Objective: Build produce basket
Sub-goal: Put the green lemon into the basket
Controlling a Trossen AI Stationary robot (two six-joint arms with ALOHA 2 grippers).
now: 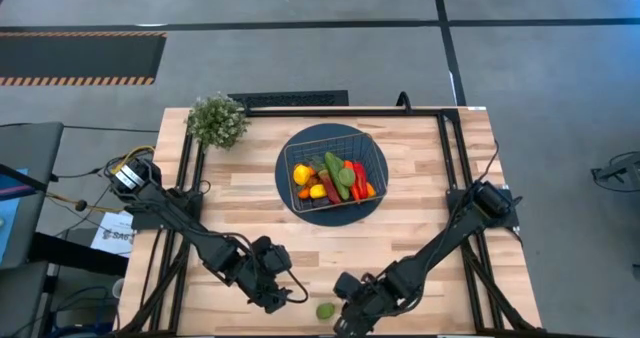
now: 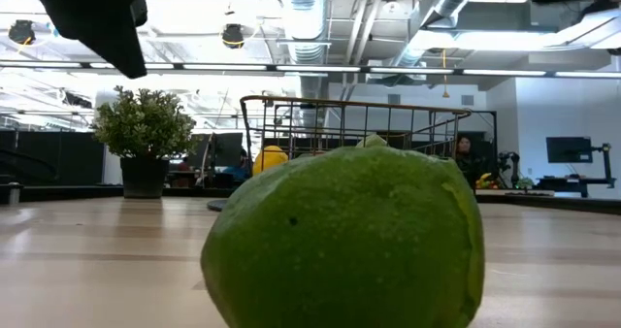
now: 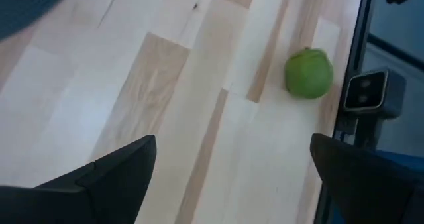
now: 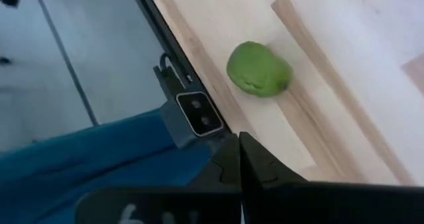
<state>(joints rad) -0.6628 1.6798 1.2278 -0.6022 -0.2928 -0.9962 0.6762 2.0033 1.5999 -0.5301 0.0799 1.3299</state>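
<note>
we see a lime (image 1: 326,311) loose at the table's (image 1: 420,178) front edge, between our spread left gripper (image 1: 277,296) and pressed-together right gripper (image 1: 345,323); the basket (image 1: 335,175) holds produce (image 1: 334,178).

A pale butcher-block table (image 1: 420,178) of light and darker wood strips carries everything, with a black frame running along its edges. On it sit a bushy potted plant (image 1: 216,120) at the far left corner and a dark blue round disc (image 1: 300,204) near the middle, the wire basket (image 1: 372,149) of produce (image 1: 333,178) resting on that disc. A single green lime (image 1: 325,311) lies alone on the bare wood at the near edge, beside a small camera block (image 3: 367,91) fixed to the frame.
</note>
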